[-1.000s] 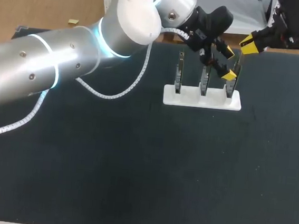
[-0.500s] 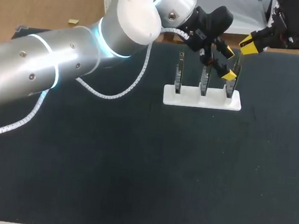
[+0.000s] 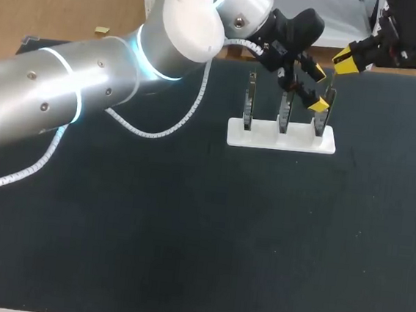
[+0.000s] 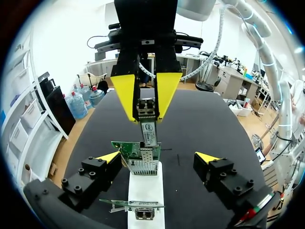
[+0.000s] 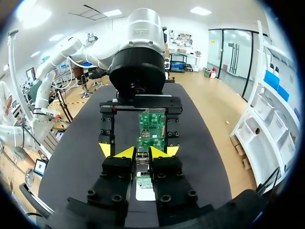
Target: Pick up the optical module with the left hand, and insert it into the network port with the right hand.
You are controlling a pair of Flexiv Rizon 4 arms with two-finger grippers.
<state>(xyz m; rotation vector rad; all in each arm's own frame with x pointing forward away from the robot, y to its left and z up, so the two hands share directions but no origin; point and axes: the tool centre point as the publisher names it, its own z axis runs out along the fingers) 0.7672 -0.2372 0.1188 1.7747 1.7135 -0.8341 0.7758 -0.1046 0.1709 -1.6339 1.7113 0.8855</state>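
The optical module (image 4: 147, 125), a slim metal bar, hangs upright in my right gripper (image 4: 146, 112), which is shut on it just above the network port (image 4: 142, 165). That port is a metal cage on the green board (image 4: 137, 150) at the right end of the white base (image 3: 282, 136). In the right wrist view the module (image 5: 142, 161) shows between the right gripper's (image 5: 143, 152) yellow tips, with the board (image 5: 151, 125) ahead. My left gripper (image 4: 156, 157) is open and empty, its fingers standing either side of that board. From above, the left gripper (image 3: 317, 87) sits by the rightmost board and the right gripper (image 3: 346, 60) just behind it.
Two more upright boards (image 3: 249, 101) (image 3: 284, 110) stand on the same white base. My left arm (image 3: 89, 85) stretches across the table's left half with its white coiled cable (image 3: 151, 131). The black mat (image 3: 207, 237) covers the table.
My right gripper has stayed where it was with the module in it. The left arm has not moved.
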